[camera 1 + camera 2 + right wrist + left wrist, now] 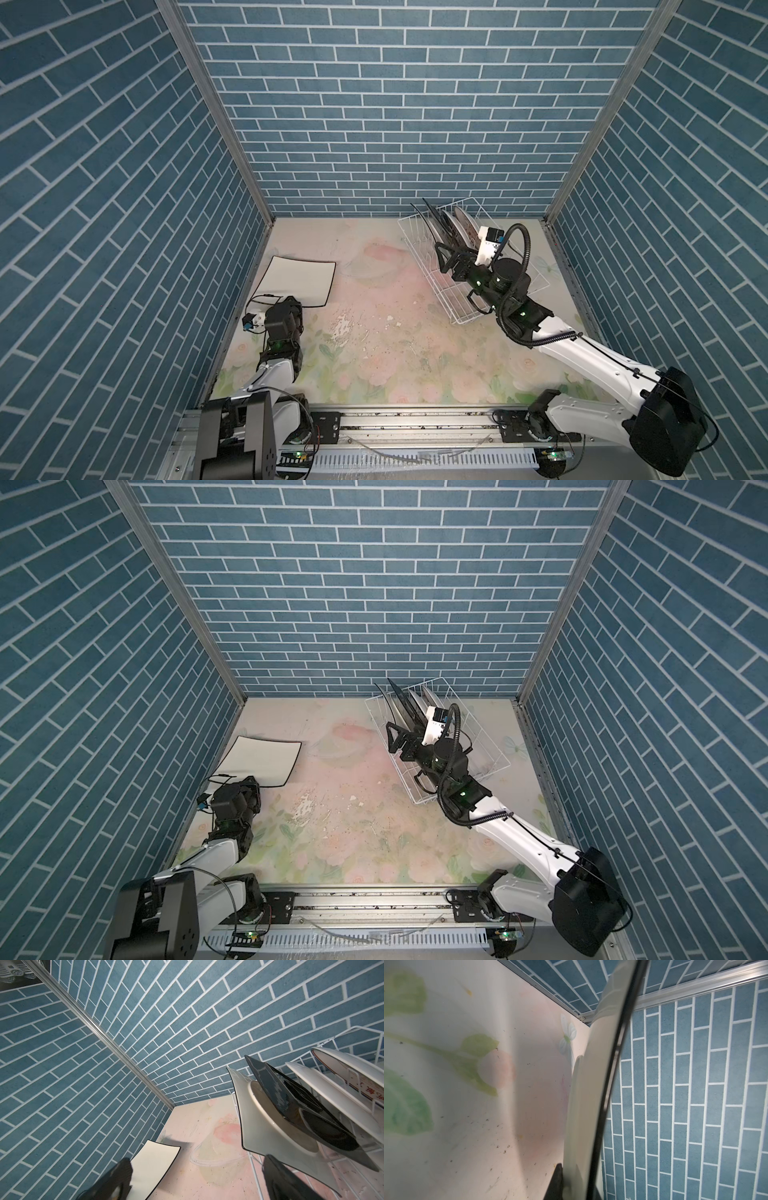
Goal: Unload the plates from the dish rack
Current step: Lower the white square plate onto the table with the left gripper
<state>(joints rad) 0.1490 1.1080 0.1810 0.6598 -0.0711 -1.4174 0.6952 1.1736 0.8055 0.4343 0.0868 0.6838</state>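
**Plate number one is out, thoughts on pulling the next**

Dish rack sits around 1 o'clock on the table, with what looks like at least five plates standing in it. A white square plate lies out at 10 o'clock. The left tool is pinched shut on its near edge. Right tool is wide open with nothing in it, hovering just in front of the nearest racked plate. That's a cream-backed square one with a black one leaning on it.

My take: the left side just needs to let go once that plate is flat, then back off low. The right side should get both fingers over the cream plate's rim, bite well in from the corner, and lift along the prongs, not sideways. Otherwise the black plate probably gets dragged or tips over.
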